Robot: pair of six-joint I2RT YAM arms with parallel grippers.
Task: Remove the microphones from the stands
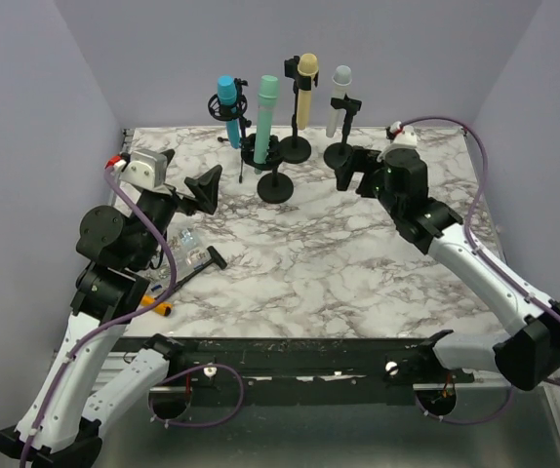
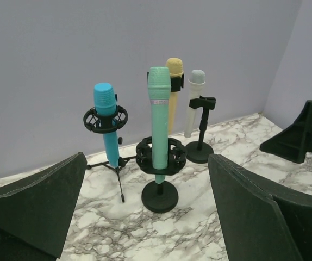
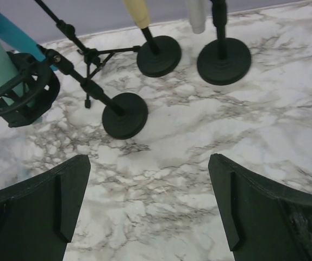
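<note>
Four microphones stand in stands at the back of the marble table: a blue one in a tripod shock mount, a green one in a ring mount on a round base, a yellow one and a white one on round bases. My left gripper is open and empty, left of the green microphone and facing it. My right gripper is open and empty, just in front of the white microphone's base.
Clear plastic bits, a black-handled tool and an orange item lie near the left arm at the table's left front. The stand bases and the tripod legs crowd the back middle.
</note>
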